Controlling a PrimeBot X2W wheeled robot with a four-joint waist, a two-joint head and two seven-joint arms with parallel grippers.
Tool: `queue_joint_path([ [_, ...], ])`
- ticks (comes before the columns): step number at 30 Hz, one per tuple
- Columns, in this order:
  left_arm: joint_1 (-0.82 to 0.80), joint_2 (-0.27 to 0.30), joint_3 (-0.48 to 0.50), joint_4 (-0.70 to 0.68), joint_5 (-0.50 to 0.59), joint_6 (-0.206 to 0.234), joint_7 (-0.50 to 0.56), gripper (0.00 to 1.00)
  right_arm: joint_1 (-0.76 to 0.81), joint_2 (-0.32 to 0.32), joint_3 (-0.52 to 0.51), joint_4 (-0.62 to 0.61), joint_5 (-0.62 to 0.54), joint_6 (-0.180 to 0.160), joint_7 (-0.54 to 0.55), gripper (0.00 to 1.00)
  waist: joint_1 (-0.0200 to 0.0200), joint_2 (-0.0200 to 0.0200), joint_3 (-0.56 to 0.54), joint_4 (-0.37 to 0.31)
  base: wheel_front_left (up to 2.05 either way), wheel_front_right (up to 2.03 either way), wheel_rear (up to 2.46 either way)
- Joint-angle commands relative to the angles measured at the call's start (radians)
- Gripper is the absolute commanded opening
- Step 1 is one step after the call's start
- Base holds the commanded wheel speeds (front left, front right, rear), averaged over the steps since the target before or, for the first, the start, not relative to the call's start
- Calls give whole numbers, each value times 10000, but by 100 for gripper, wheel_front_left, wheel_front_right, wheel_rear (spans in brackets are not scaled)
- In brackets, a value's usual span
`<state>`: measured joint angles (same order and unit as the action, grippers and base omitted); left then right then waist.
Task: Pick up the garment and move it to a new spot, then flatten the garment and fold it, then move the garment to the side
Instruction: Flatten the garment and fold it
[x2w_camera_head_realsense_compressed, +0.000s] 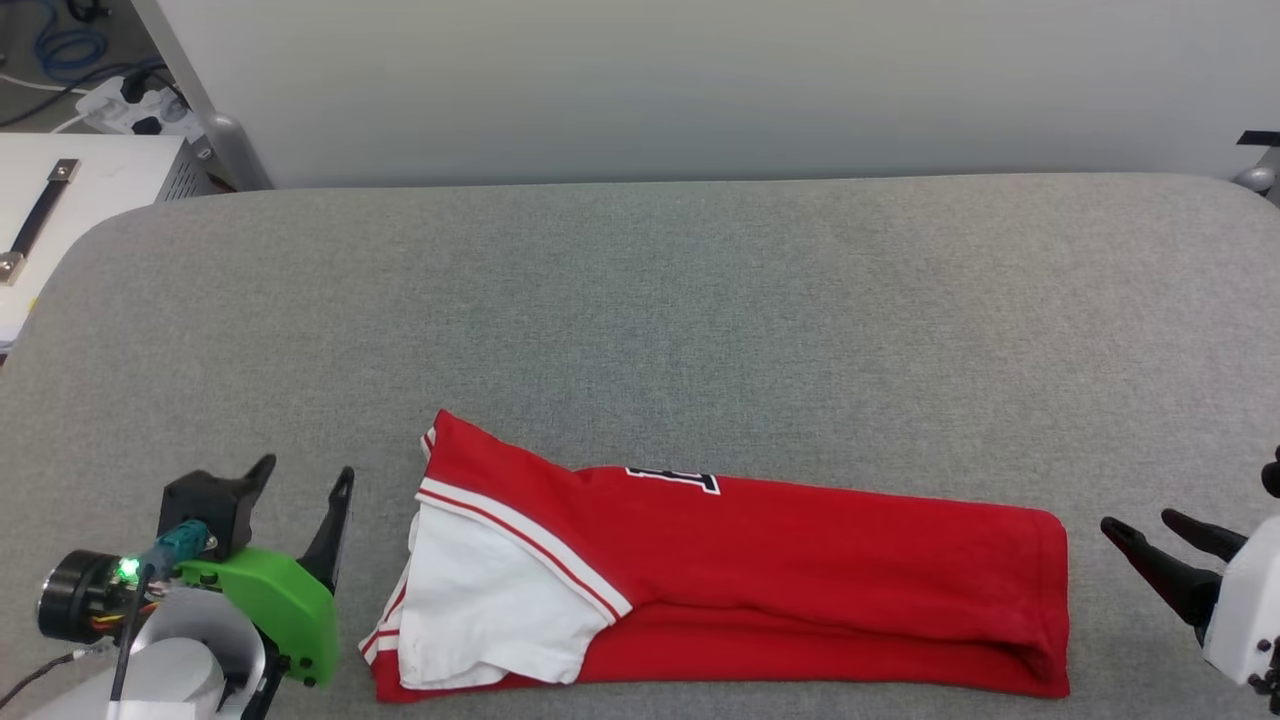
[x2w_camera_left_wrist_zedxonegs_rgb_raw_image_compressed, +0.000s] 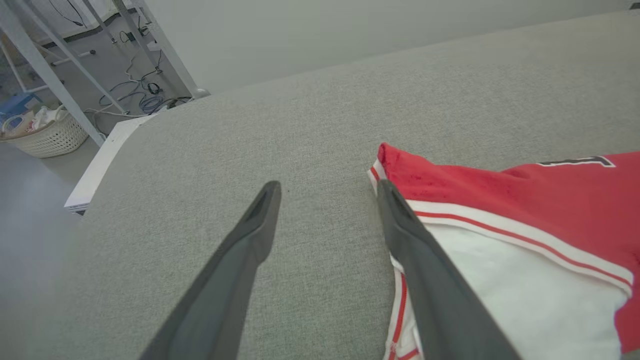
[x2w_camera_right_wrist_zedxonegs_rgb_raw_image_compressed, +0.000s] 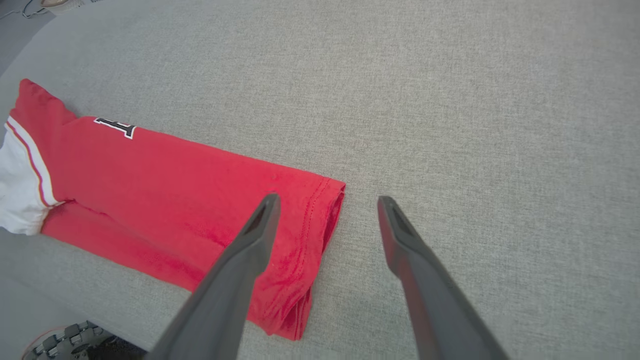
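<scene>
My left hand (x2w_camera_head_realsense_compressed: 305, 470): spread wide, empty, over the table (x2w_camera_head_realsense_compressed: 640, 300). The garment (x2w_camera_head_realsense_compressed: 800, 570) lies just to its right, sleeve end nearest; I can't tell whether they touch. It's a folded strip flat on the table, with its long axis running left-right from one hand to the other. My right hand (x2w_camera_head_realsense_compressed: 1140, 522): wide open, empty, hem end just to its left. Both hands are about equally near their ends. Judgement: lengthwise fold done; next is an end-over-end fold or the move aside, with each hand reaching inward along the strip.
</scene>
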<state>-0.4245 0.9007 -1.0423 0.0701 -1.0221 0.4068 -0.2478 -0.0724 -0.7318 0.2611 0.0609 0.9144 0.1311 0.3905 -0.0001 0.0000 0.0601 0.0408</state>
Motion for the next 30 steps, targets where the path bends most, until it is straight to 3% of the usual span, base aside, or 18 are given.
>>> queue_joint_path([
  [1,231,-147,250,-81,241,244,-96,100,179,-36,-99,-5,118,-4,288,100,1,0,94,68,0,0,0],
  [8,1273,-1044,2714,-635,2159,1209,-135,100,257,227,-281,433,614,-4,1493,100,1,0,423,304,0,0,0],
  [14,2460,-2097,4751,-993,4221,1235,-137,100,37,557,-252,949,760,-4,1746,100,1,0,800,657,0,0,0],
  [23,3699,-4144,6800,-1290,6357,482,-138,100,-259,966,175,1560,851,-4,1828,100,1,0,1128,1071,0,0,0],
  [25,3910,-4628,7124,-1343,6895,169,-138,100,-315,1079,380,1638,898,-4,1781,100,1,0,1168,1120,0,0,0],
  [26,4169,-5242,7492,-1427,7583,-296,-138,100,-391,1202,740,1703,956,-4,1692,100,1,0,1190,1173,0,0,0],
  [30,4496,-5895,7848,-1336,8196,-869,-139,100,-458,1287,1208,1732,987,-4,1576,100,1,0,1169,1199,0,0,0],
])
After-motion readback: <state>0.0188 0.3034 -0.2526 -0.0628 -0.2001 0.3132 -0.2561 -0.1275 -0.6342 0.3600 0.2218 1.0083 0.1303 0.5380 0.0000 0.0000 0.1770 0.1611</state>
